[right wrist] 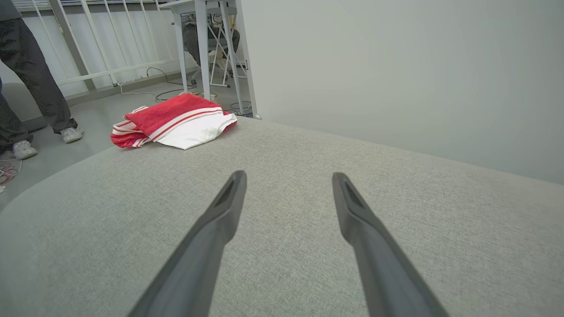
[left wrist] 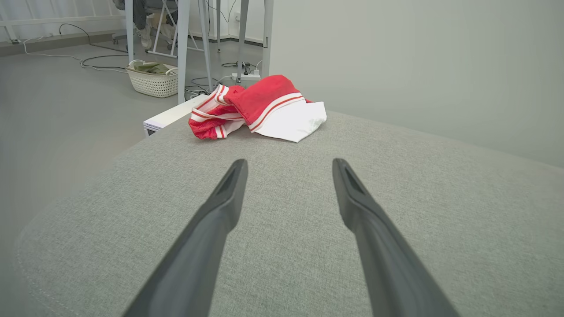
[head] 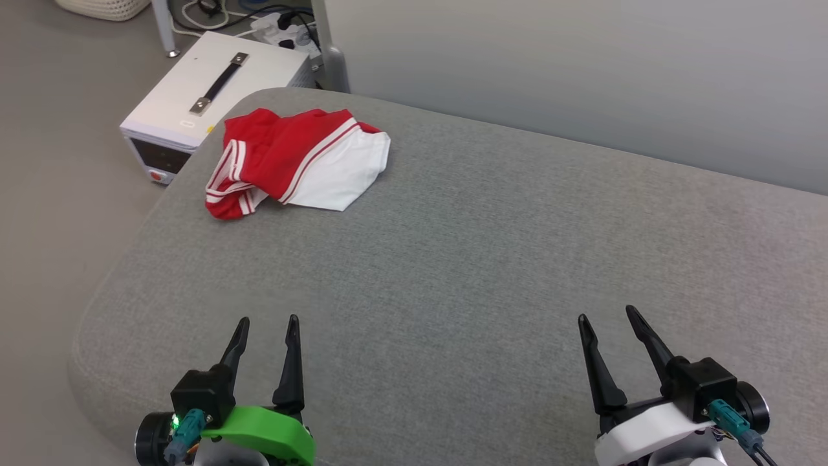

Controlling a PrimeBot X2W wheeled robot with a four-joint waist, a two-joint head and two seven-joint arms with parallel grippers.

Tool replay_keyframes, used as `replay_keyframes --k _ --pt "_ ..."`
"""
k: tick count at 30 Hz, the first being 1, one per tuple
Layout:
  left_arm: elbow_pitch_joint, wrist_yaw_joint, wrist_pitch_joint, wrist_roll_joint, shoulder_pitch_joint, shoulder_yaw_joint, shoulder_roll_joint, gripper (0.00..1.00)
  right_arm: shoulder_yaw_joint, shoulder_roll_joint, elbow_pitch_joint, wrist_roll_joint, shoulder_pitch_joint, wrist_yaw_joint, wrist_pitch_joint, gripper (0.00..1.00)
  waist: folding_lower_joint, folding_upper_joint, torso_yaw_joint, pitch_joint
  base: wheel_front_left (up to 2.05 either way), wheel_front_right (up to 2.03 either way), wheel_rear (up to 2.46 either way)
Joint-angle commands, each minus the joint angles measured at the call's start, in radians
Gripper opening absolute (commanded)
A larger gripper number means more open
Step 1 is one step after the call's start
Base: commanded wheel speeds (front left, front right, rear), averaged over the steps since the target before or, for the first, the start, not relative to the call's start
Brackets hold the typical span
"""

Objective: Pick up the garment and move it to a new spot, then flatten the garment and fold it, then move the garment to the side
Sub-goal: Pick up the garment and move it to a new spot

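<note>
The garment (head: 297,162) lies bunched in a small heap at the far left corner of the grey cushioned surface (head: 453,272), red body with a white sleeve and striped trim showing; its print is hidden. The same heap is ahead of the fingers in the left wrist view (left wrist: 257,108) and up to the left in the right wrist view (right wrist: 172,121). My left gripper (head: 268,321) hovers open near the front left edge, far short of the garment. My right gripper (head: 607,314) is open at the front right, holding nothing.
A white box with a black handle (head: 213,90) stands on the floor just beyond the garment's corner. Cables and a power strip (head: 284,29) lie behind it. A white basket (left wrist: 152,79) sits farther off. A person's legs (right wrist: 26,88) stand left. A grey wall (head: 582,65) runs behind.
</note>
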Motion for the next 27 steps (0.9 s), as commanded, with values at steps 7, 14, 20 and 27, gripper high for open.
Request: replay_keyframes --k 7,14,20,27 --pt "-0.012 0.002 -0.009 0.005 -0.010 -0.018 -0.004 1.00 0.013 0.001 0.005 0.010 -0.005 -0.001 -0.010 1.00 0.0000 0.0000 0.099 0.009 0.00 0.00 0.00" --pt "-0.012 0.003 -0.009 0.003 -0.008 -0.020 -0.004 1.00 0.014 0.001 0.008 0.008 -0.008 -0.001 -0.010 1.00 0.0000 0.0000 0.111 0.010 0.00 0.00 0.00" --pt "-0.022 0.003 -0.009 0.004 -0.010 -0.014 -0.004 1.00 0.019 0.001 0.006 0.006 -0.014 -0.001 -0.010 1.00 0.0000 0.0000 0.101 0.024 0.00 0.00 0.00" --pt "-0.006 -0.019 -0.009 0.027 -0.062 -0.012 -0.004 1.00 0.020 0.001 -0.024 -0.026 -0.038 -0.001 -0.010 1.00 0.0000 0.0000 0.061 0.100 0.00 0.00 0.00"
